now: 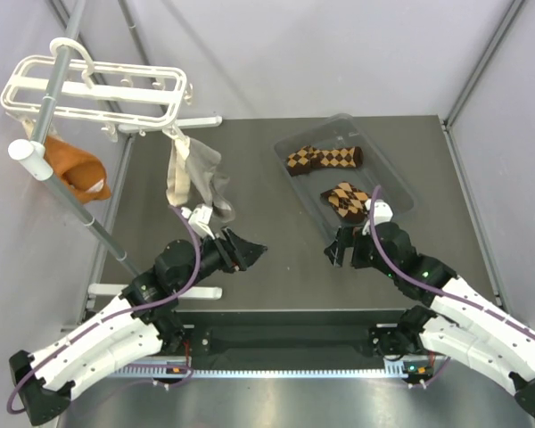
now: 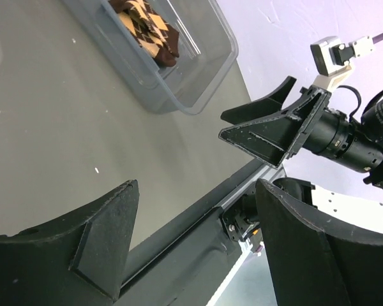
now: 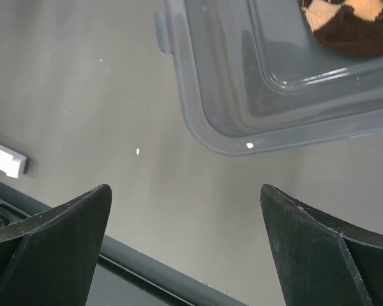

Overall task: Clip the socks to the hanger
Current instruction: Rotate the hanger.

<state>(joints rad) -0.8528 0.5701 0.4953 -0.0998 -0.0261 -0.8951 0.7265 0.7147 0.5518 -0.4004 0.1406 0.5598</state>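
Note:
Two brown-and-tan argyle socks lie in a clear bin [image 1: 392, 183] at the table's right: one [image 1: 325, 159] further back, one [image 1: 346, 201] nearer. The white hanger [image 1: 94, 89] hangs at the far left on a pole. My left gripper [image 1: 250, 251] hovers open over the table's near middle, pointing right, with nothing between its fingers [image 2: 196, 191]. My right gripper [image 1: 337, 252] stands open and empty just in front of the bin's near corner [image 3: 185, 191]. The right wrist view shows a sock's dark end [image 3: 351, 22] inside the bin. The left wrist view shows a sock [image 2: 150, 29] and the right gripper [image 2: 262, 127].
An orange sock [image 1: 76, 169] and a grey-beige sock [image 1: 196, 174] hang from the hanger's clips. The grey metal pole [image 1: 71, 192] slants down the left side. The bin's rim [image 3: 204, 127] lies just ahead of the right fingers. The table's front edge [image 2: 198, 217] runs below the left gripper.

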